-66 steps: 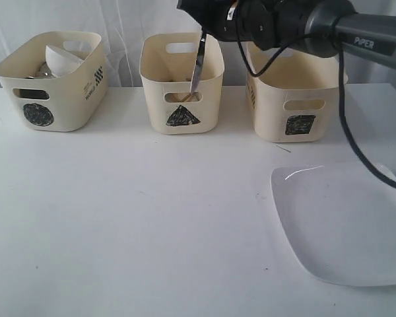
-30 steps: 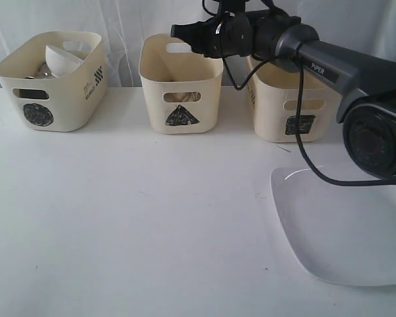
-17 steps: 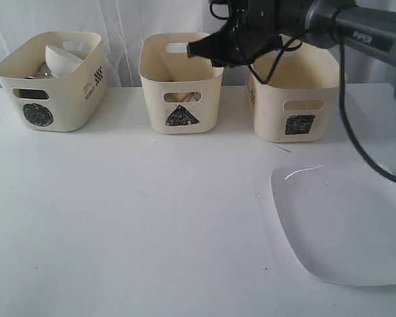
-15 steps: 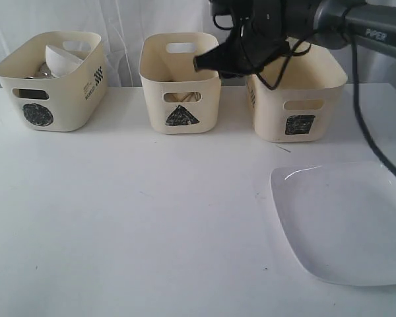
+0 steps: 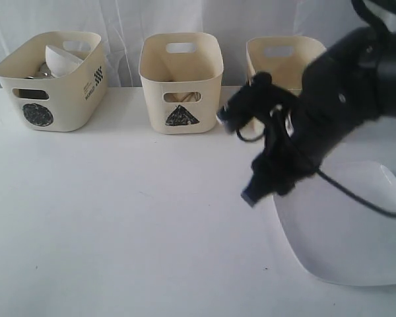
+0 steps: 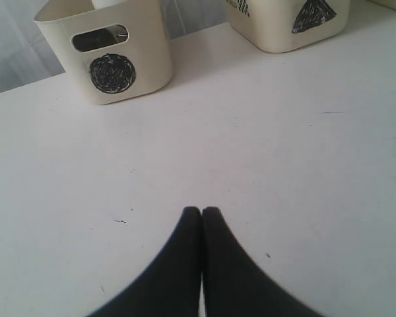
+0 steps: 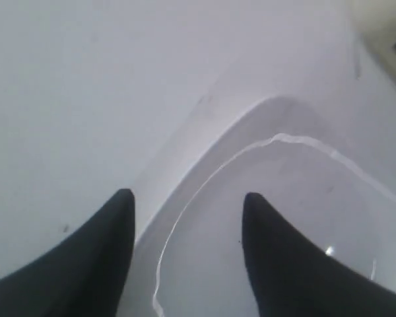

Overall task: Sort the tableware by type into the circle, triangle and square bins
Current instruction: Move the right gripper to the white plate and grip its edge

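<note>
The large white square plate [image 5: 356, 231] lies on the table at the front right. My right gripper [image 5: 249, 195] hangs low at the plate's left edge. In the right wrist view it [image 7: 188, 198] is open, with the plate's rim [image 7: 185, 218] between its fingers and nothing gripped. The circle bin [image 5: 49, 79] holds the white bowl [image 5: 63, 58] and some steel ware. Wooden chopsticks [image 5: 181, 98] show through the handle slot of the triangle bin [image 5: 181, 79]. My right arm partly hides the square bin [image 5: 284, 53]. My left gripper [image 6: 202, 211] is shut and empty above bare table.
The three bins stand in a row along the table's far edge, with a white curtain behind them. The left wrist view shows the circle bin [image 6: 109, 53] and a corner of the triangle bin [image 6: 297, 20]. The right arm's black cable hangs over the plate.
My right arm has swung from above the triangle bin down to the plate's left edge. The steel utensil it held earlier is gone from its jaws.
</note>
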Robot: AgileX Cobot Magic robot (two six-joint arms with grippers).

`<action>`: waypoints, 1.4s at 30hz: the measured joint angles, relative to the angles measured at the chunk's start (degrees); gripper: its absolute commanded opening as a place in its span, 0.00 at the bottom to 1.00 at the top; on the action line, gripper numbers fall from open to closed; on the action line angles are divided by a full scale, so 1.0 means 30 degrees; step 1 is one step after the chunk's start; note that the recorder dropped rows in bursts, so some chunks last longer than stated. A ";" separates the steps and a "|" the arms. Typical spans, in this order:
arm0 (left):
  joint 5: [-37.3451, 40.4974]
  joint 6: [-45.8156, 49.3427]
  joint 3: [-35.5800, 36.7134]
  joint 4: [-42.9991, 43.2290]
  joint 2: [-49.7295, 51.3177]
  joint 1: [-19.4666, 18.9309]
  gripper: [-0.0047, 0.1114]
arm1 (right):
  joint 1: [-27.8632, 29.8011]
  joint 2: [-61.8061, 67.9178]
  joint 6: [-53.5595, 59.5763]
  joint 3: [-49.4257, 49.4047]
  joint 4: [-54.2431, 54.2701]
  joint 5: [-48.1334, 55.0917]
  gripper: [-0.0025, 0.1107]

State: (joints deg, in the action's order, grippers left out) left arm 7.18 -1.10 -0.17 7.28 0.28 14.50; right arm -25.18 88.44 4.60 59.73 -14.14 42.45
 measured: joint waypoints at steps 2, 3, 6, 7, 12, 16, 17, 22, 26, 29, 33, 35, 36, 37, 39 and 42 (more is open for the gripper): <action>0.0000 0.0000 0.0000 0.0000 0.0000 0.0000 0.04 | -0.0616 -0.0839 0.0036 -0.1808 -0.0124 0.0413 0.51; 0.0000 0.0000 0.0000 0.0000 0.0000 0.0000 0.04 | -0.0951 -0.1224 0.0036 -0.2719 -0.0176 0.0646 0.51; 0.0000 0.0000 0.0000 0.0000 0.0000 0.0000 0.04 | -0.1808 -0.1967 -0.0006 -0.4969 -0.0576 0.1025 0.51; 0.0000 0.0000 0.0000 0.0000 0.0000 0.0000 0.04 | -0.2048 -0.2082 -0.0118 -0.5551 -0.0835 0.1063 0.51; 0.0000 0.0000 0.0000 0.0000 0.0000 0.0000 0.04 | -0.2512 -0.2298 -0.1001 -0.7197 -0.2444 0.1301 0.52; 0.0000 0.0000 0.0000 0.0000 0.0000 0.0000 0.04 | -0.2797 -0.2521 -0.1533 -0.7407 -0.2743 0.1174 0.52; 0.0000 0.0000 0.0000 0.0000 0.0000 0.0000 0.04 | -0.2891 -0.2561 -0.1533 -0.7407 -0.2743 0.1142 0.52; 0.0000 0.0000 0.0000 0.0000 0.0000 0.0000 0.04 | -0.3034 -0.2638 -0.1533 -0.7658 -0.2824 0.0663 0.52; 0.0000 0.0000 0.0000 0.0000 0.0000 0.0000 0.04 | -0.3034 -0.2638 -0.1533 -0.8178 -0.2999 -0.0552 0.52; 0.0000 0.0000 0.0000 0.0000 0.0000 0.0000 0.04 | -0.3034 -0.2495 -0.1533 -0.8581 -0.3336 -0.1803 0.52; 0.0000 0.0000 0.0000 0.0000 0.0000 0.0000 0.04 | -0.3034 -0.1662 -0.2053 -0.8724 -0.4272 -0.2699 0.51; 0.0000 0.0000 0.0000 0.0000 0.0000 0.0000 0.04 | -0.3034 -0.1029 -0.2909 -0.8724 -0.5107 -0.2970 0.51; 0.0000 0.0000 0.0000 0.0000 0.0000 0.0000 0.04 | -0.3034 -0.0680 -0.3197 -0.8724 -0.5414 -0.2967 0.50; 0.0000 0.0000 0.0000 0.0000 0.0000 0.0000 0.04 | -0.3034 -0.0388 -0.3351 -0.8724 -0.5605 -0.3005 0.47; 0.0000 0.0000 0.0000 0.0000 0.0000 0.0000 0.04 | -0.3034 0.0362 -0.3889 -0.8724 -0.5873 -0.3005 0.37; 0.0000 0.0000 0.0000 0.0000 0.0000 0.0000 0.04 | -0.3034 0.0935 -0.5117 -0.8684 -0.6412 -0.3001 0.09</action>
State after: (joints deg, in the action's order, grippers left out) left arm 7.18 -1.10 -0.17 7.28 0.28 14.50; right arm -34.28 91.24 -10.75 33.68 -33.38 33.45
